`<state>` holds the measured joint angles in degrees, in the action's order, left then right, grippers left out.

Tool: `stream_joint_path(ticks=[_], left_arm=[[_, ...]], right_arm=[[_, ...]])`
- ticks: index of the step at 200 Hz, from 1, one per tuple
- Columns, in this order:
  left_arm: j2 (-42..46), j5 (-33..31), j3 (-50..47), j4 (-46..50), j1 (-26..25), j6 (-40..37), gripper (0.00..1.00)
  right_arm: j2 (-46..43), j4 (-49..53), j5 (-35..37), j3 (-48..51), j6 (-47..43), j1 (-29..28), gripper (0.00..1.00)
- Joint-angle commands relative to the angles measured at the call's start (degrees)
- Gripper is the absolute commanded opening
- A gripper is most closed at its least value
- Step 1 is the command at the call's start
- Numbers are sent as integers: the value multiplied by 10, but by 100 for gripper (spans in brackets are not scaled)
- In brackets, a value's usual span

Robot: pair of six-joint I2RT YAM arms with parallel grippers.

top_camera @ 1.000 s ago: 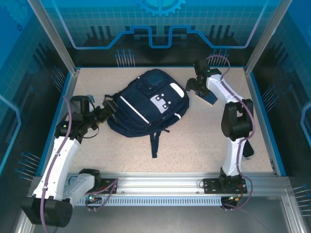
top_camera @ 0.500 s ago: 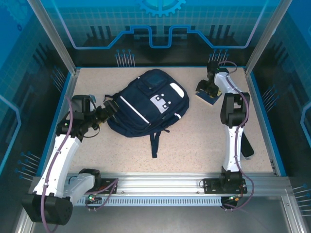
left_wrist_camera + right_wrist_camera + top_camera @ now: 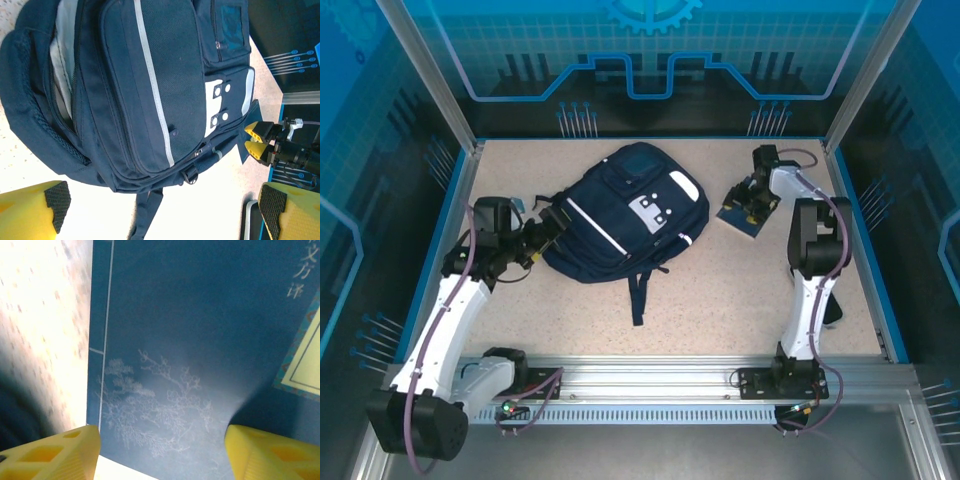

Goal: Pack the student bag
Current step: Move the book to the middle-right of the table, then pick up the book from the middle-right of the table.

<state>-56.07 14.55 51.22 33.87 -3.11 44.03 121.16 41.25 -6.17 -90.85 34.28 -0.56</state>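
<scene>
The navy-blue fabric backpack [image 3: 625,215] lies near the far edge of the worktop [image 3: 720,300], just ahead of the wide-spread left gripper [image 3: 548,224]; the right wrist view adds branch drawings [image 3: 160,410] on the dark blue booklet [image 3: 200,315] beneath the parted right gripper [image 3: 748,202].

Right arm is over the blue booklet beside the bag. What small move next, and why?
Probably ease the right end effector down onto the dark blue booklet, near its edge. It stands open over the cover, gripping nothing, and the booklet lies on the table, outside the student bag.
</scene>
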Motion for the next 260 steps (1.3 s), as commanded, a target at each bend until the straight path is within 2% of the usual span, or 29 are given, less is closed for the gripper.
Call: stream_joint_path(ticks=[1, 48, 81, 102, 115, 149, 190, 220, 260], left_arm=[[-12, 19, -4, -16, -15, 3, 99], [-45, 16, 0, -34, -55, 11, 99], [-74, 9, 7, -47, -100, 12, 99], [-100, 1, 14, -53, -133, 14, 99], [-120, -5, 22, -57, -157, 15, 99], [-176, -23, 56, -71, -233, 17, 98], [-282, -36, 131, -76, -329, 17, 93], [-372, -36, 196, -75, -381, 20, 86], [-476, -24, 269, -63, -425, 30, 74]], right_arm=[[-48, 22, -48, 104, 32, -19, 68], [-198, -16, -45, 306, 77, -76, 69], [-302, -1, -21, 418, 129, -162, 68], [-369, 22, -9, 446, 158, -220, 69], [-394, 34, -19, 436, 149, -235, 69], [-420, 93, 31, 365, 89, -209, 70], [-404, 74, 37, 362, 14, -115, 77], [-345, 67, 11, 350, -29, -70, 74], [-297, 65, 16, 354, -37, -63, 65]])
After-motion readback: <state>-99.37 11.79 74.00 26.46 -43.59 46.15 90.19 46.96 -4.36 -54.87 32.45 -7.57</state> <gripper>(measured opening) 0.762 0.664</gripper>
